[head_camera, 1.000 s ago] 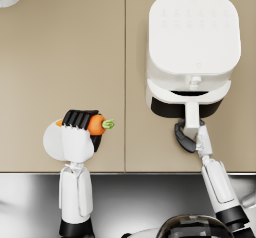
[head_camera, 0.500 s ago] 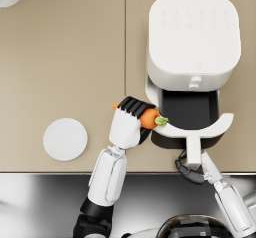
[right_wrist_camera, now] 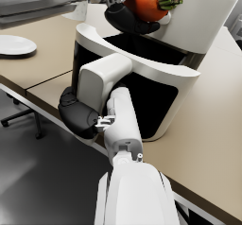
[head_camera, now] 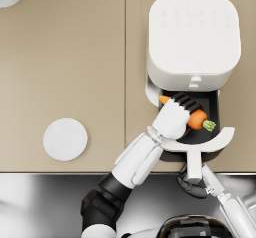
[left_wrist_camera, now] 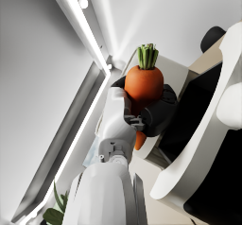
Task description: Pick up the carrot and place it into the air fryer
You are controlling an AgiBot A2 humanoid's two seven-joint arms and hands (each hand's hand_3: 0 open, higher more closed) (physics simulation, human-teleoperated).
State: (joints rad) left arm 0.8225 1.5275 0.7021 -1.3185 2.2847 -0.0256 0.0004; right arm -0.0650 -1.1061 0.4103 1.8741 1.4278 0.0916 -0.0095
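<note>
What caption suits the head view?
Left hand holds carrot over air fryer's open drawer; right hand grips its handle.

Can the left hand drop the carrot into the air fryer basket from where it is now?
Probably yes. The left hand holds the carrot directly over the open basket, which the right hand holds pulled out by its handle; nothing shows between them.

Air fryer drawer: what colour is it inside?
Black inside the open air fryer drawer, clearest in the head view.
</note>
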